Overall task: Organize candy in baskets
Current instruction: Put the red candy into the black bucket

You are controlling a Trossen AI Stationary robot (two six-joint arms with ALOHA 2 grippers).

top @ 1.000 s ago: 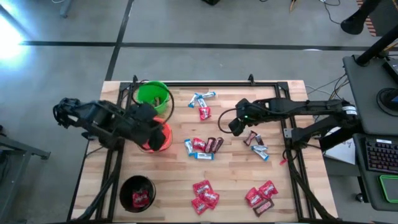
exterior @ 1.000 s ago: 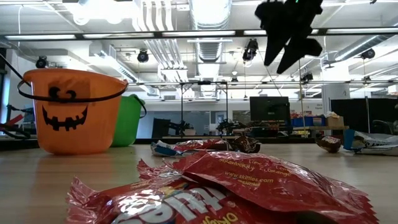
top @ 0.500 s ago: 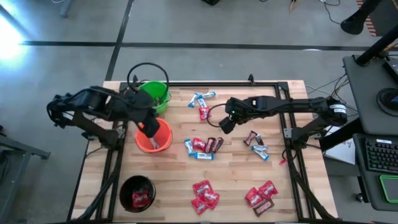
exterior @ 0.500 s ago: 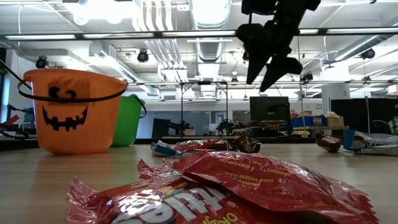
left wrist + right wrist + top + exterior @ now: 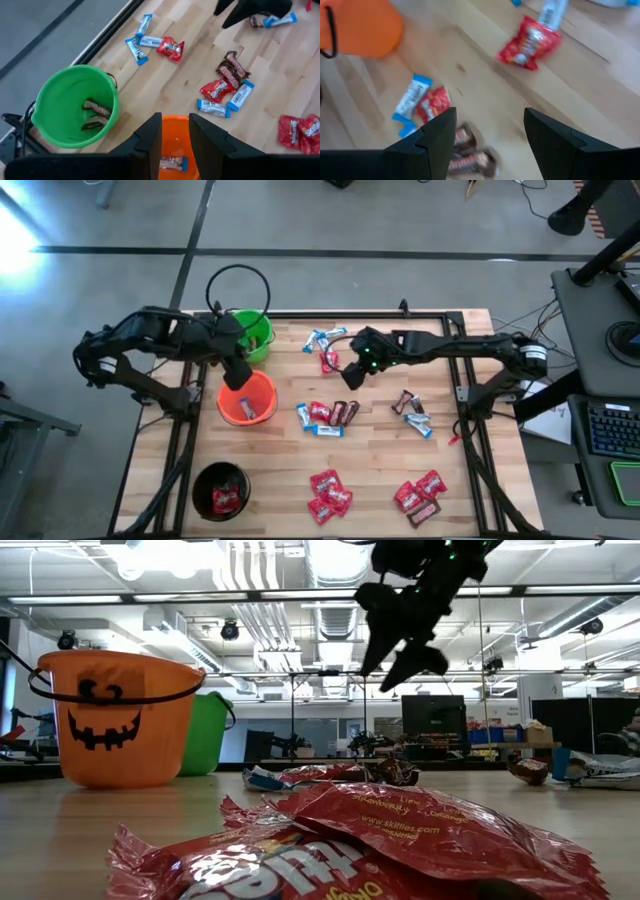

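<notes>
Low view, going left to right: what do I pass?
Orange bucket → green bucket behind its edge → right claw hanging open above → dark wrapped candy at far right.

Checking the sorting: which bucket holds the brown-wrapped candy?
The green bucket: two brown bars lie inside. The orange bucket holds a blue-and-white one, the black bucket red.

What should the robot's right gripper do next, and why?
Probably lower onto the red candy in the back cluster. The right gripper hangs open and empty above the wood, and that red candy lies loose just beside it in the high view. The left gripper is over the orange bucket, which holds a blue-and-white candy.
</notes>
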